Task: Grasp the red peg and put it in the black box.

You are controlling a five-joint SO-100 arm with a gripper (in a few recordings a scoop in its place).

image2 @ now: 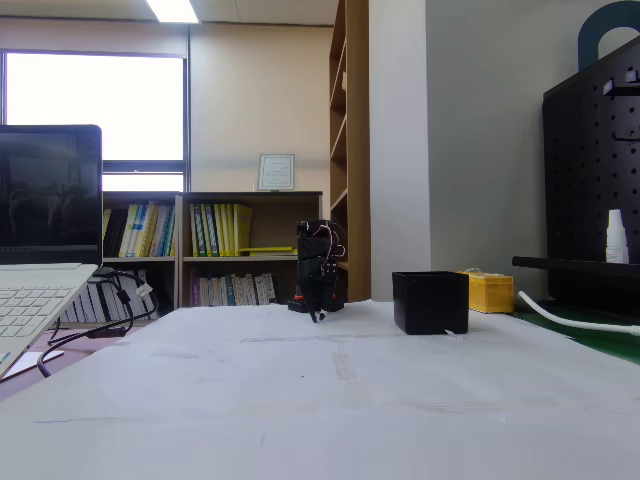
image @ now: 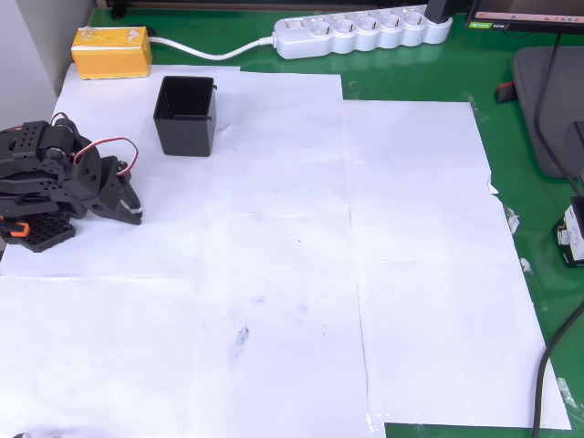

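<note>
Black plastic arm folded low at the left edge of the overhead view, its gripper (image: 130,208) pointing right and down over the white paper sheets (image: 365,274) that cover the green table (image: 538,228). Fingertips appear drawn together with no visible gap, but the view is too coarse to say whether the jaws are clenched or slightly parted; cannot tell. Nothing seen between the fingers. An orange plastic part (image: 18,229) shows on the arm's base side, and red-and-white servo wires loop above the wrist. In the fixed view the gripper (image2: 316,315) hangs tip-down, just at or just over the paper, well back on the table; contact with the sheet cannot be judged. Black box (image: 186,116) stands upright on the paper above and to the right of the gripper in the overhead view, apart from it, open top facing the camera; its interior reads as uniformly dark and I cannot make out anything inside. In the fixed view the black box (image2: 430,302) sits to the right of the arm, walls straight, contents hidden by the near wall. Red peg: cannot be located from these pictures. Yellow block (image: 111,52) lies behind the box near the table's far left corner; a white power strip (image: 360,33) runs along the far edge, its cable trailing toward the block.
</note>
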